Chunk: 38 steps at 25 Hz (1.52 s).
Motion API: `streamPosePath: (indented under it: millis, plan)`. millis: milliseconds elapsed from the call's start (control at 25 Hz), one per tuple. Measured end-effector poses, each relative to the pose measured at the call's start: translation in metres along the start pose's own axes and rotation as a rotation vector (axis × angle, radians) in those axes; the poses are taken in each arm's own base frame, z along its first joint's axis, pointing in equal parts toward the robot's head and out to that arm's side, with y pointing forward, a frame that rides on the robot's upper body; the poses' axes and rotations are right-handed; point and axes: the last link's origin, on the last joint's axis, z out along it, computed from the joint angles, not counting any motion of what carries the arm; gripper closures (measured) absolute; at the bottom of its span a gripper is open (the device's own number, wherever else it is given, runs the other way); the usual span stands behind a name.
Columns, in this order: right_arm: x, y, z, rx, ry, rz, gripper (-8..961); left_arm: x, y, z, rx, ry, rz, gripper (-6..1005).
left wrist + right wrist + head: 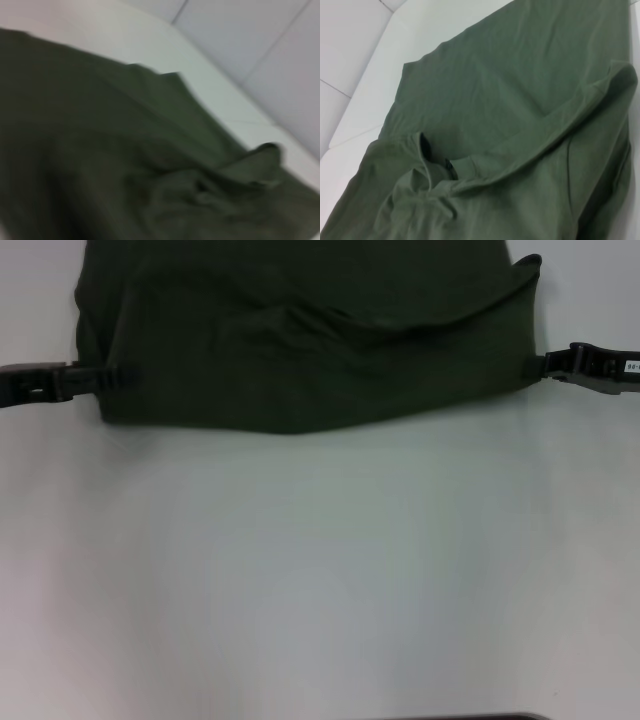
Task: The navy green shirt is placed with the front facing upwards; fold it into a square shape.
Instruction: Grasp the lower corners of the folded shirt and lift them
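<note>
The navy green shirt [310, 340] lies at the far side of the white table [320, 570], its near part doubled over into a raised layer with a sagging crease across the middle. My left gripper [108, 376] meets that layer's left edge and is shut on the cloth. On the opposite edge, my right gripper [540, 365] pinches the fabric in the same way. In the right wrist view the shirt [520, 100] fills the picture, with the round collar [427, 170] and a small dark tag [449, 167] bunched at the fold. The left wrist view shows rumpled shirt cloth [125, 160]. No lettering shows on the shirt.
Bare white tabletop stretches from the shirt toward me. A thin dark strip [460, 717] sits at the near edge in the head view. Beyond the table edge [220, 85], pale floor tiles [260, 40] show in both wrist views.
</note>
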Motion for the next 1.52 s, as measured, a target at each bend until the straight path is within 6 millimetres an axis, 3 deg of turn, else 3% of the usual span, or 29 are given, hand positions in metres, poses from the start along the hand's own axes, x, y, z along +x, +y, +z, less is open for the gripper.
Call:
streamPosePath:
  millis: [240, 640, 1160, 1520]
  plan:
    - [0.000, 0.001, 0.000, -0.004, 0.000, 0.001, 942, -0.008, -0.016, 0.007, 0.109, -0.020, 0.003, 200]
    - [-0.003, 0.004, 0.002, -0.012, 0.001, 0.002, 942, -0.008, -0.012, 0.027, 0.122, -0.089, 0.068, 210]
    - [-0.004, 0.004, 0.001, -0.011, 0.000, 0.002, 942, -0.006, -0.014, 0.034, 0.156, -0.102, 0.086, 224]
    - [-0.005, 0.003, 0.001, -0.009, -0.003, -0.001, 943, -0.009, -0.014, 0.034, 0.159, -0.137, 0.083, 439]
